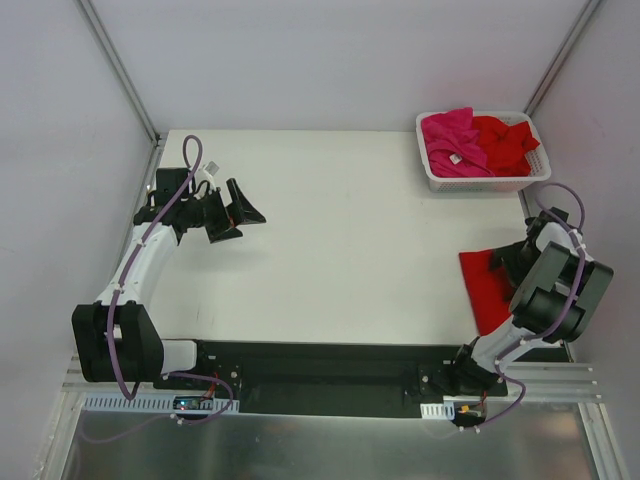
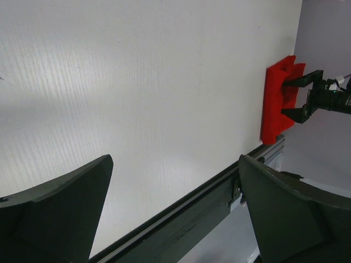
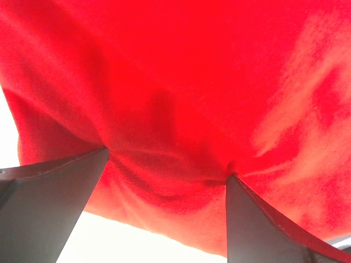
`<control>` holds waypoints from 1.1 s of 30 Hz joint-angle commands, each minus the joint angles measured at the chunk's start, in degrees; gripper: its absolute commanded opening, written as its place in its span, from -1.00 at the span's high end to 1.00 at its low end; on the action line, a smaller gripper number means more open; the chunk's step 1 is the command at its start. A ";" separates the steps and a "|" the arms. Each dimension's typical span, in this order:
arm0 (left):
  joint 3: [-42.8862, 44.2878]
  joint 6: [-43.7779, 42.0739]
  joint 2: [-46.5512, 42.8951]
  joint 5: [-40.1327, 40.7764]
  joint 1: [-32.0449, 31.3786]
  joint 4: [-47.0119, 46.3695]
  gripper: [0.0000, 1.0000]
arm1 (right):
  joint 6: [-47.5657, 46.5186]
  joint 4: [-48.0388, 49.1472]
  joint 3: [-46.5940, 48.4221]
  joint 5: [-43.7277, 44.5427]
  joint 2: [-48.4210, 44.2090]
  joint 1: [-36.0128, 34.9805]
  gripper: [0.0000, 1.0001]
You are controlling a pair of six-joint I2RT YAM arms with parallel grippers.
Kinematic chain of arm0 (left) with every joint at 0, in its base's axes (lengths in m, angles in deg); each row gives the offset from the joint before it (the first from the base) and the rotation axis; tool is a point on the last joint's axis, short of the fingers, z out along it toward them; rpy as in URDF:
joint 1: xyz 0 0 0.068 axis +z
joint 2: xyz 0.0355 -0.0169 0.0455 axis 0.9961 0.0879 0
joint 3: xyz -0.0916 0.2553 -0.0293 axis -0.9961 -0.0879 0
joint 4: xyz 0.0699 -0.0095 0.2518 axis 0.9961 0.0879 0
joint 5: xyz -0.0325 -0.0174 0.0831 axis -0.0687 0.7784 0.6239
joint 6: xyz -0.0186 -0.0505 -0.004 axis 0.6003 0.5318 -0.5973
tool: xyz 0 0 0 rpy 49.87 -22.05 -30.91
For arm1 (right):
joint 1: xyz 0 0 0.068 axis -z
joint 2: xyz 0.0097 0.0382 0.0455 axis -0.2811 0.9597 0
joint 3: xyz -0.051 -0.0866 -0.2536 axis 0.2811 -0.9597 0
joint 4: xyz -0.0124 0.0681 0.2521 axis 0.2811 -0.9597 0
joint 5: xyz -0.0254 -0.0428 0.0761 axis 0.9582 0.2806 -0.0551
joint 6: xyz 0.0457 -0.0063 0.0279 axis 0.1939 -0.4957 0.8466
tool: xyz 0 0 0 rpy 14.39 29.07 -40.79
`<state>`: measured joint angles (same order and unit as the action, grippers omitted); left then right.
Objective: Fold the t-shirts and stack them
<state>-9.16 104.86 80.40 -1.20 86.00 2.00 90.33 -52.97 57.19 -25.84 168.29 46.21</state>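
The right tool (image 1: 503, 260) stands spread, with both fingertips pressed into a folded red t-shirt (image 1: 480, 290). This shirt lies flat on the surface (image 1: 350, 250), on the near side of the basket (image 1: 480, 184). The basket holds a magenta t-shirt (image 1: 448, 140) and a crumpled red t-shirt (image 1: 508, 142). The left tool (image 1: 240, 218) is spread over the surface, well to the left of the basket.

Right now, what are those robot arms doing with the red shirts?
They're folding shirts. The right gripper is open, its tips pressing into a folded red shirt at the right edge of the table. The left gripper hangs open over the left side, holding nothing. A pink shirt and a loose red shirt wait in the basket.
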 commanded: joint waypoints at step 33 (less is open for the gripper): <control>-2.74 -2.58 -4.85 1.44 -0.77 1.06 -0.98 | -17.54 0.83 2.21 1.73 -0.02 -1.68 -0.92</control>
<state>-11.13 103.57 77.69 0.12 85.62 2.17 75.23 -53.69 60.36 -23.92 166.74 44.84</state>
